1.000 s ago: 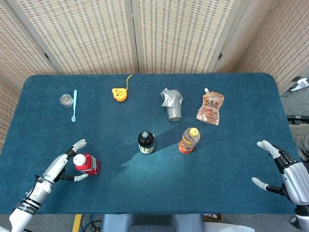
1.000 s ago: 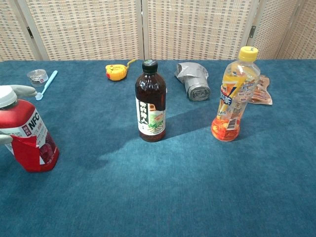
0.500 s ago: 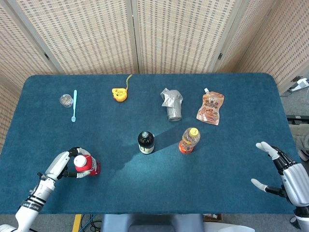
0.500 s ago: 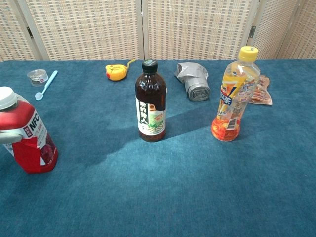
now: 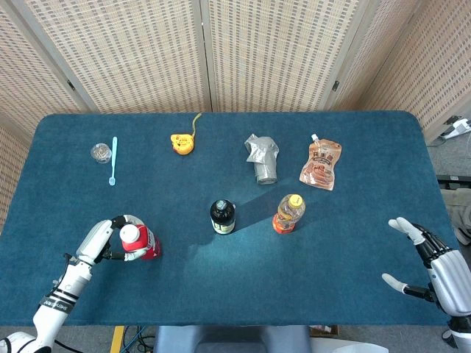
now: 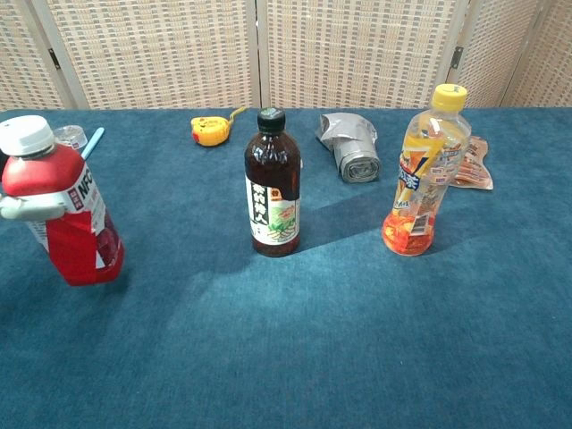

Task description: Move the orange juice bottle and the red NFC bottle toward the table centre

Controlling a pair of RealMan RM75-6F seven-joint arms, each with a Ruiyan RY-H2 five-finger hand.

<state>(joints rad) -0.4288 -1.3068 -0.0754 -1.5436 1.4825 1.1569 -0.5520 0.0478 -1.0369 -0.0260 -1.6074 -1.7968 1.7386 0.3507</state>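
Gripping the red NFC bottle (image 5: 137, 242), the left robot hand (image 5: 103, 240) is wrapping its fingers around the tilted bottle's body over the bench's (image 5: 353, 279) left part. Well off to that hand's right, the orange juice bottle (image 5: 288, 213) is standing upright, while the right robot hand (image 5: 430, 261) is hovering spread-fingered and empty beyond it.
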